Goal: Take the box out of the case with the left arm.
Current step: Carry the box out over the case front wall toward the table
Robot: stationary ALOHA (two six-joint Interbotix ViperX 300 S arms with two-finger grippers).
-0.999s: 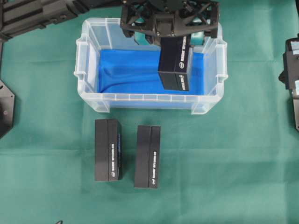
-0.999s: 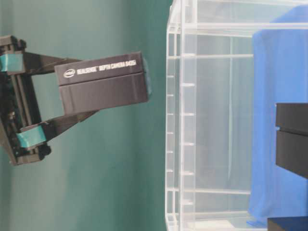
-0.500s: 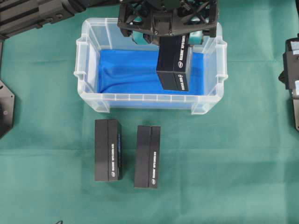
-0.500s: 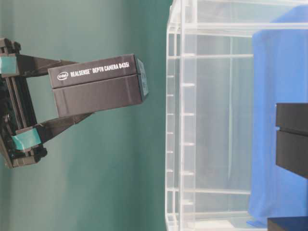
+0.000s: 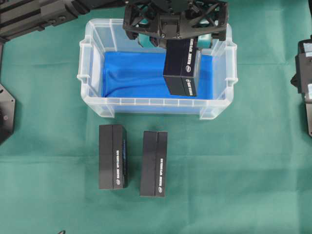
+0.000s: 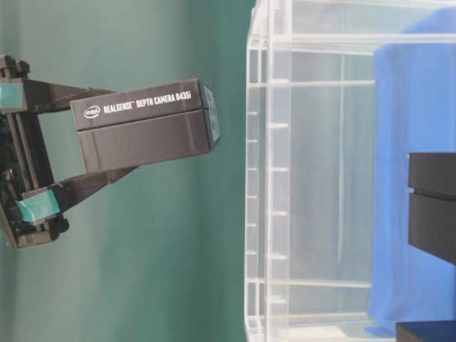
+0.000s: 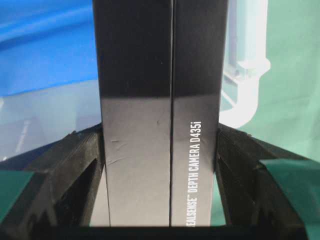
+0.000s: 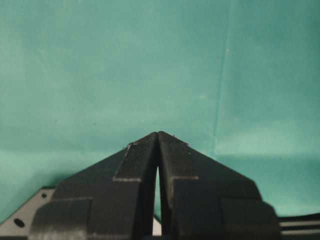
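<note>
Overhead exterior: case [image 5: 92, 58] holds blue cloth [image 5: 136, 73]; box [image 5: 182, 66] gripped above.

Green cloth [image 5: 253, 165]: I see it all over my table. It has soft folds in it.
Left black box [image 5: 113, 156]: It lies flat on the green cloth, in front of the clear tub. It has small white letters on one side.
Right black box [image 5: 153, 163]: It lies flat just beside the left black box, with a gap between them. It sits a bit lower in the overhead view.
</note>
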